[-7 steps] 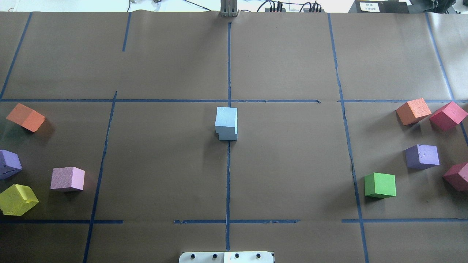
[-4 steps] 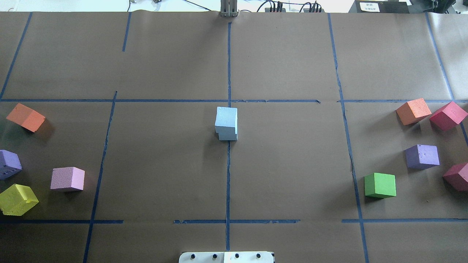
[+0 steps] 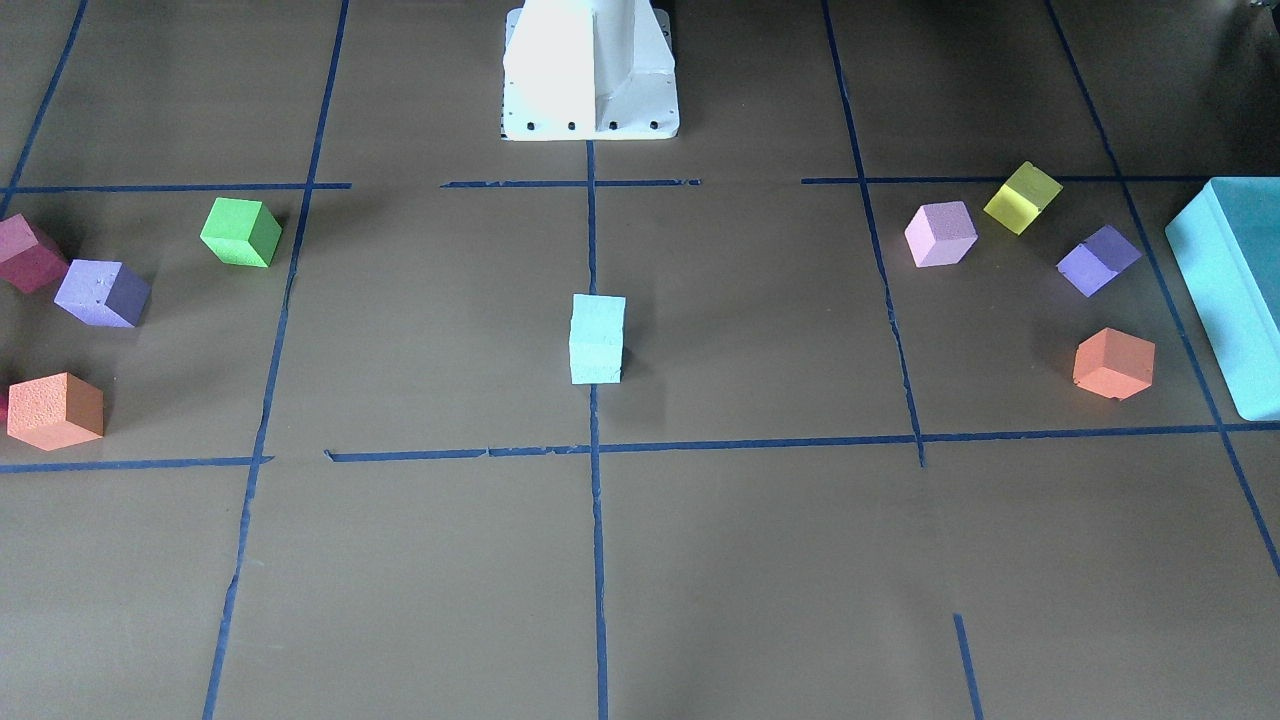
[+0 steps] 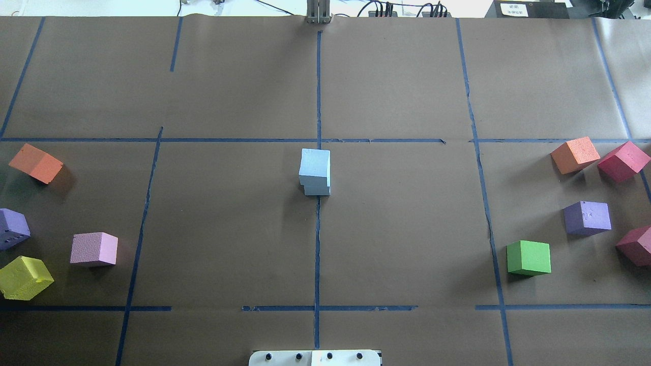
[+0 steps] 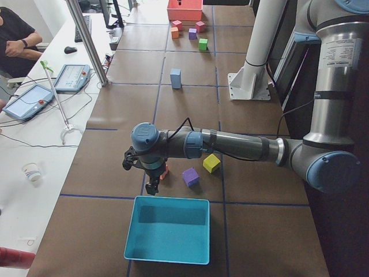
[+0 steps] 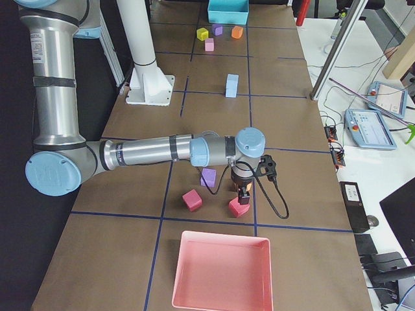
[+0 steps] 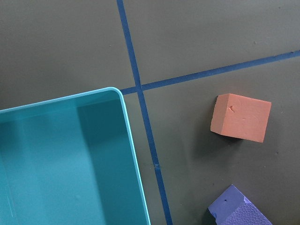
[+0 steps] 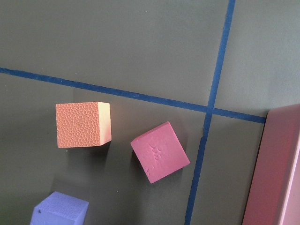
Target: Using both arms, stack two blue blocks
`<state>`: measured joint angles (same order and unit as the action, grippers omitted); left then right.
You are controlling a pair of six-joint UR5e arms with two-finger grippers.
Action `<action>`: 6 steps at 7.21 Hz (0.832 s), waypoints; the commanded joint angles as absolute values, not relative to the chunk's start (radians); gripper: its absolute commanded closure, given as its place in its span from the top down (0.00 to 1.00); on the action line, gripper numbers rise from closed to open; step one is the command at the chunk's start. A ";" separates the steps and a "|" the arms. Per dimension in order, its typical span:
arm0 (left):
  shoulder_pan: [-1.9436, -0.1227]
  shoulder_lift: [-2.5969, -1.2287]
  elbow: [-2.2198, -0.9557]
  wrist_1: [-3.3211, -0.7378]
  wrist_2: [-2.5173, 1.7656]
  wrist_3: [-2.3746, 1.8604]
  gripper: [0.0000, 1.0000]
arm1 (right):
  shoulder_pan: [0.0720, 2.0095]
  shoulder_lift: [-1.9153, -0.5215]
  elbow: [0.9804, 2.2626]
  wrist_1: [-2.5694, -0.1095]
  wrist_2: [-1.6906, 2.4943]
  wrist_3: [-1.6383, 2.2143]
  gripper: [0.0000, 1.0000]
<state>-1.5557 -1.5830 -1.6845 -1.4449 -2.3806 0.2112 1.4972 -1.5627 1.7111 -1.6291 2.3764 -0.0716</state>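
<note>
The two blue blocks stand stacked at the table's centre on the blue tape line; the upper one (image 4: 315, 163) sits slightly offset on the lower one (image 4: 318, 189). The stack also shows in the front view (image 3: 597, 340) and both side views (image 5: 175, 78) (image 6: 231, 85). My left gripper (image 5: 152, 186) shows only in the exterior left view, above an orange cube (image 7: 241, 117) near the teal box; I cannot tell its state. My right gripper (image 6: 243, 194) shows only in the exterior right view, above a crimson cube (image 8: 160, 151); I cannot tell its state.
A teal box (image 5: 167, 228) stands at the table's left end and a pink tray (image 6: 220, 272) at its right end. Orange, purple, pink and yellow cubes (image 4: 94, 249) lie left. Orange, crimson, purple and green cubes (image 4: 529, 257) lie right.
</note>
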 commanded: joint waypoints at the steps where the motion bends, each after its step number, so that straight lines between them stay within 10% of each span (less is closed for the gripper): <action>1: -1.555 -1.583 -1.707 -1.447 -2.372 0.216 1.00 | 1.497 -1.563 1.712 -1.629 2.378 -0.072 1.00; 6: -1.557 -1.577 -1.715 -1.437 -2.367 0.218 1.00 | 1.496 -1.560 1.716 -1.629 2.378 -0.067 1.00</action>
<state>-1.5568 -1.5779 -1.7138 -1.4387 -2.3682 0.2171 1.4966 -1.5604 1.7139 -1.6287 2.3773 -0.0675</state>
